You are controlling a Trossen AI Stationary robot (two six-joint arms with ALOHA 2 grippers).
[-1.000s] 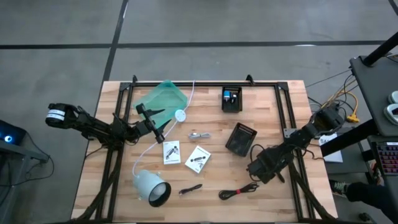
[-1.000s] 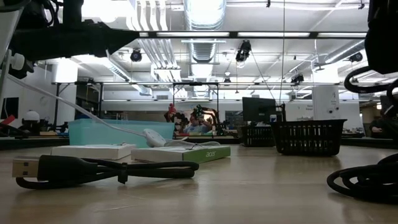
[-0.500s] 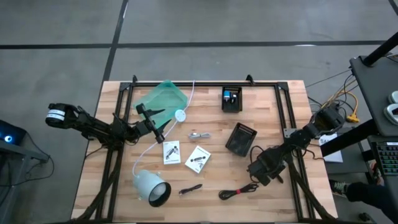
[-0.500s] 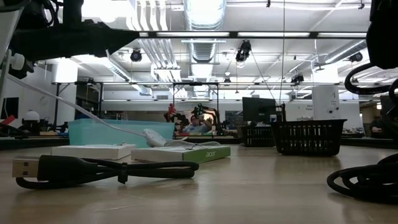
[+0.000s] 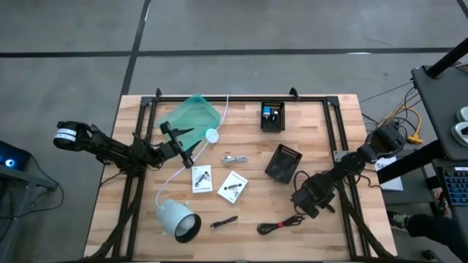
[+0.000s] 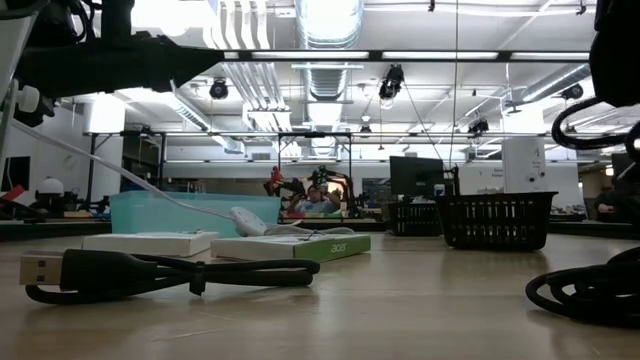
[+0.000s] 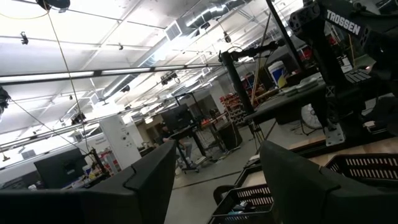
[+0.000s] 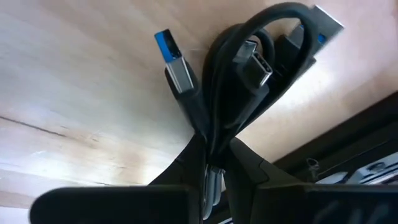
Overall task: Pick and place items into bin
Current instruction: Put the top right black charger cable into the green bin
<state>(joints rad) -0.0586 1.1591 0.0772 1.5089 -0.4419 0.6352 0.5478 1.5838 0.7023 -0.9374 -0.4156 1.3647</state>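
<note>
My right gripper (image 5: 303,203) stands at the table's near right, pointing steeply down, shut on a black coiled cable (image 8: 231,68); another coil shows on the wood in the low view (image 6: 592,285). Two white cards (image 5: 202,178) (image 5: 232,186) lie flat mid-table, with a small silver piece (image 5: 234,158) beyond them. A short black USB cable and a second black cable (image 5: 281,226) lie near the front edge. My left gripper (image 7: 214,186) hangs open above the table's left part, beside the white cord's disc (image 5: 211,135), with nothing between its fingers. My right gripper pinches several strands of the cable's bundle (image 8: 208,144) between its two fingers, at the waist where the loops cross. The fingers come from above, slanting down. The cable's plugs (image 8: 176,65) and loops lie on the wood beyond the fingertips.
A teal bin (image 5: 191,115) sits at the far left and two black mesh baskets (image 5: 273,117) (image 5: 283,163) at the far middle and centre right. A large white lamp (image 5: 178,220) lies near the front left. Black frame rails (image 5: 340,146) run along the table's sides.
My right gripper has stayed over the black coiled cable and has shut on it, with a slight roll of the wrist. The coil stays on the table.
</note>
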